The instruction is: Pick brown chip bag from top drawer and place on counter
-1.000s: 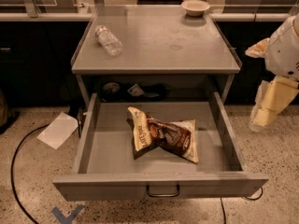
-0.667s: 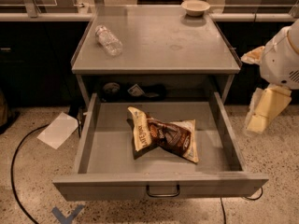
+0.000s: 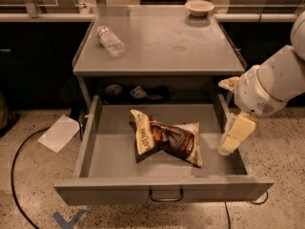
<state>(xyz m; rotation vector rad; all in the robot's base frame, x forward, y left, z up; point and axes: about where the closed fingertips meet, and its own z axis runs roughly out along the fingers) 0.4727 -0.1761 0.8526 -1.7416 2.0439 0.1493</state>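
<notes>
Lying left-to-right in the top drawer (image 3: 109, 151), brown chip bag (image 3: 169, 140); gripper (image 3: 228, 145) over its right wall, grip unclear.

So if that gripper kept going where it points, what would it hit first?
Probably the top drawer, its right wall or floor beside it; the gripper points down there, right of the brown chip bag. Depth is unclear.

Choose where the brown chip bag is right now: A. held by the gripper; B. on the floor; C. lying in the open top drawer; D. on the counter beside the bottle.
C: the brown chip bag lies crumpled on the bottom of the open top drawer, while the gripper hangs by the drawer's right wall, apart from the bag.
</notes>
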